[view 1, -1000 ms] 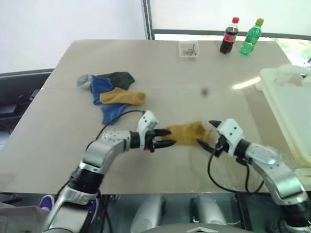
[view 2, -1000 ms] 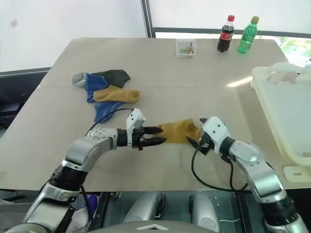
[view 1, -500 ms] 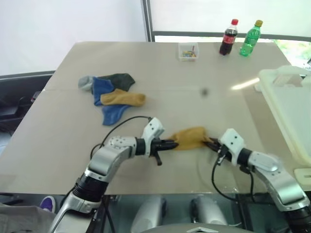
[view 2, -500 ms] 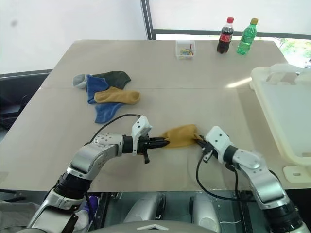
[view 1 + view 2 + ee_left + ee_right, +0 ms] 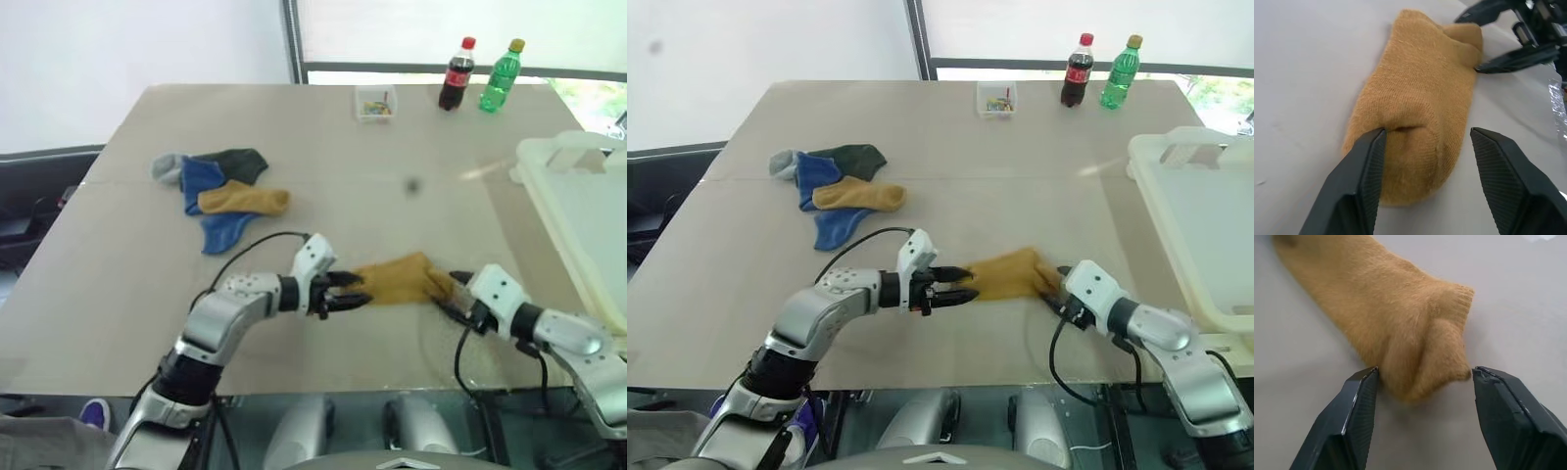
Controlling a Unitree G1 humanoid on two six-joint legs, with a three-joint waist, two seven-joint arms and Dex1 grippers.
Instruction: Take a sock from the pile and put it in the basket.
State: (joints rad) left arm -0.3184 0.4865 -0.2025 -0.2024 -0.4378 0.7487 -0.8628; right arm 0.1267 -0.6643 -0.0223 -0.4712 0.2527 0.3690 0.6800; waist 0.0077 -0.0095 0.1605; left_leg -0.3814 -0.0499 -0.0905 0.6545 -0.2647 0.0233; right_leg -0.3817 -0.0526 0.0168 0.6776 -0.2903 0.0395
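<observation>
On the left of the beige table (image 5: 127,284) lies the pile (image 5: 217,186) of socks: a grey one, a royal blue one, a dark green one and a mustard one across the top, with another blue sock trailing toward the near edge. Nearer the front edge, the left gripper (image 5: 359,292) points to the right at the toe end of a single mustard-yellow sock (image 5: 402,280) that lies flat on the table, well apart from the pile. In the left wrist view its fingers (image 5: 1359,181) stand spread on either side of the sock's rounded end; one pad touches the cloth, the other stands clear of it, so nothing is pinched. At the sock's other end, by the cuff, sits the right gripper (image 5: 454,297), aimed back toward the left one. The right wrist view shows its fingers (image 5: 1354,418) parted too, with the folded cuff just between the tips and not squeezed. At the far edge stand a small clear box (image 5: 376,102), a cola bottle (image 5: 454,75) and a green bottle (image 5: 499,76). The cream-white basket (image 5: 578,206) stands at the table's right edge, well apart from the lone sock.
</observation>
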